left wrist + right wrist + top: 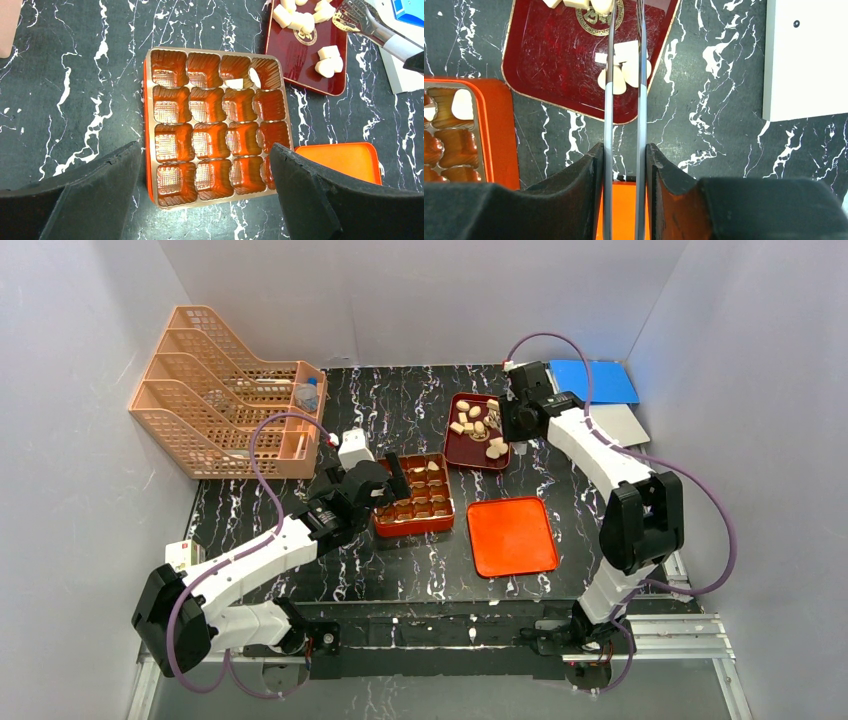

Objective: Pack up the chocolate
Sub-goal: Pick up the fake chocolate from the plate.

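While both arms reach over the black marbled table (pixel 250 540), status:
left gripper (pixel 206 150): fingers spread wide, nothing between them. It hangs above the left edge of the box, apart from it.
right gripper (pixel 624 150): fingers clamped on the handle end of the metal tongs (pixel 609 125), pinching the two blades close together with a narrow gap between them.
tongs: blades run out over the dark red tray (pixel 554 65). In the right wrist view the tips leave the frame at the top. In the left wrist view the tip sits low over the tray, just beside a cluster of pieces. Can't tell if anything is caught in it.
chocolate (pixel 475 425): most pieces lie loose in the dark red tray, in a bunch at the far end and a few by the near right corner, under the tongs blades.
packed so far: at least two pale pieces sit in the far row of the orange-red compartmented box (pixel 412 528), toward its right end. The other cells visible in the left wrist view hold nothing.
layout: box left of centre, tray beyond it to the right, not touching.
orange lid (pixel 512 535): flat on the table, right of the box and near the tray's near end.
peach file rack (pixel 220 390): far left corner.
blue sheet (pixel 595 380) and white board (pixel 804 55): far right, beyond the right arm.
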Motion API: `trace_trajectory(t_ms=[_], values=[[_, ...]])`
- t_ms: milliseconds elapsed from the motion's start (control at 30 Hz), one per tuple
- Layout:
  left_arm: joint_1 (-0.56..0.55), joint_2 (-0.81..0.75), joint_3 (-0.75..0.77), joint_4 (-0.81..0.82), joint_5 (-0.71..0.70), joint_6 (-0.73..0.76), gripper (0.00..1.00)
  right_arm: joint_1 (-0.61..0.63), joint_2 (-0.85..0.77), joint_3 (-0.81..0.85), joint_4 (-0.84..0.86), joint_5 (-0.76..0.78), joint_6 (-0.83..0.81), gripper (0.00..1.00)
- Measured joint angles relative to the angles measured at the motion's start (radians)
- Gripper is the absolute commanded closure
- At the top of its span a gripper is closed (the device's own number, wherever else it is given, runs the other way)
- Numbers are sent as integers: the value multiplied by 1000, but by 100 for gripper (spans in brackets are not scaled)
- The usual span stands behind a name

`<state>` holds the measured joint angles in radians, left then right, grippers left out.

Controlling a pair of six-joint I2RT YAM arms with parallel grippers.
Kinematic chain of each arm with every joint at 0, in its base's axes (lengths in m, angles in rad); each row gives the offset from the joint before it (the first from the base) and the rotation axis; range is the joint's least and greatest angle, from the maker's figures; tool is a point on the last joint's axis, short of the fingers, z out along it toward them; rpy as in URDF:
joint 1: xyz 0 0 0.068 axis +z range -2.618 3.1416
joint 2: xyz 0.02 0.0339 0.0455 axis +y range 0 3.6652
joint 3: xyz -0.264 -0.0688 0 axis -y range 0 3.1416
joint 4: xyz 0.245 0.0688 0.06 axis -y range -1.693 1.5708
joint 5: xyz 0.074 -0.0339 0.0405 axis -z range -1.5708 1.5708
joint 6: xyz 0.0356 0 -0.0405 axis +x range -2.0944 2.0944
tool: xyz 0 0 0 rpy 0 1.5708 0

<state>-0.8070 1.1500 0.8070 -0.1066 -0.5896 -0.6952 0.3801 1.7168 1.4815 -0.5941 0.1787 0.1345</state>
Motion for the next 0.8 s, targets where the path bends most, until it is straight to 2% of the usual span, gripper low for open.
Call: trace_trajectory(t_ms=[533,800], values=[[0,0,0,-1,-2,4,2,0,119,87,-2,-7,-7,54],[3,0,0,0,-1,4,2,0,124,113,-9,-6,-8,52]])
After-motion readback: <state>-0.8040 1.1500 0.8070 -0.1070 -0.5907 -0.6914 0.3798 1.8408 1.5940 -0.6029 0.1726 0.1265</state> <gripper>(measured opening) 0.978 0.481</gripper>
